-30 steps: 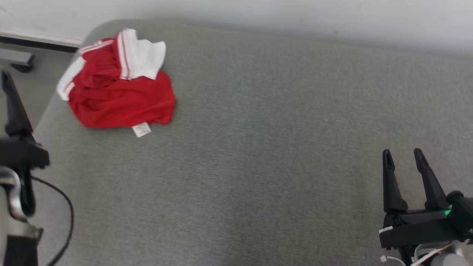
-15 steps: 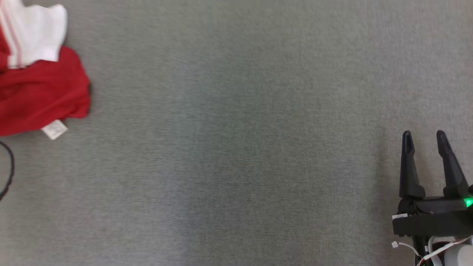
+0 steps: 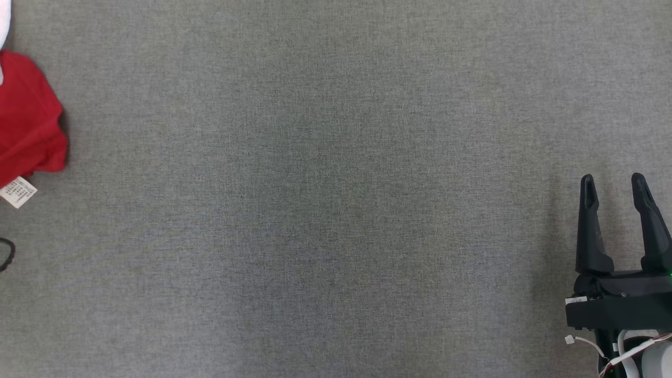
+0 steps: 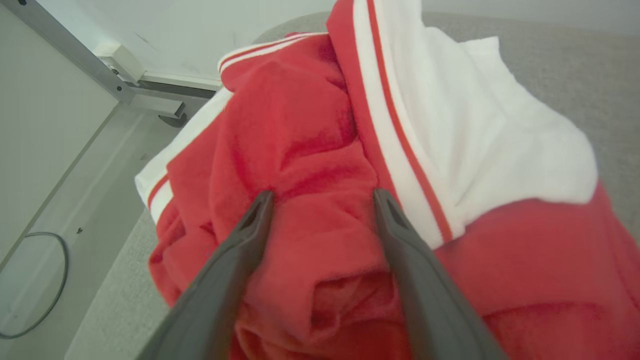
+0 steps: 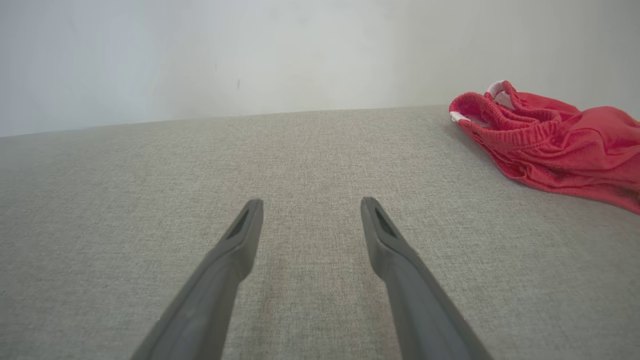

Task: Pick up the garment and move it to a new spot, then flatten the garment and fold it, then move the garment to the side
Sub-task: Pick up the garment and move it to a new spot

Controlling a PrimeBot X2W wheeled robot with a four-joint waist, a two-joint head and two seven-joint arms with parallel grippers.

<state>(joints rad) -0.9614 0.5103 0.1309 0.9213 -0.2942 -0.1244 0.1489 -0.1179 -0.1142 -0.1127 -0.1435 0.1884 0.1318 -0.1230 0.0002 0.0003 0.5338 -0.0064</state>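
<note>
The garment (image 3: 26, 131) is a crumpled red piece with white striped panels and a small white label (image 3: 18, 191), lying at the far left edge of the head view. In the left wrist view the garment (image 4: 300, 125) lies close under my left gripper (image 4: 322, 192), which is open with red folds between its fingers; I cannot tell whether the tips touch the cloth. My right gripper (image 3: 612, 178) stands open at the lower right, far from the garment and holding nothing. In the right wrist view the right gripper (image 5: 311, 201) points over bare grey fabric.
The grey fabric surface (image 3: 336, 210) spreads wide between the garment and my right gripper. A red cloth with an elastic band (image 5: 550, 145) lies at the right of the right wrist view. A metal frame (image 4: 145, 95) and a cable (image 4: 45, 280) lie beyond the surface's edge.
The head camera has swung, so the garment has slid to the picture's left edge and the left arm has left it. My right gripper stays open.
</note>
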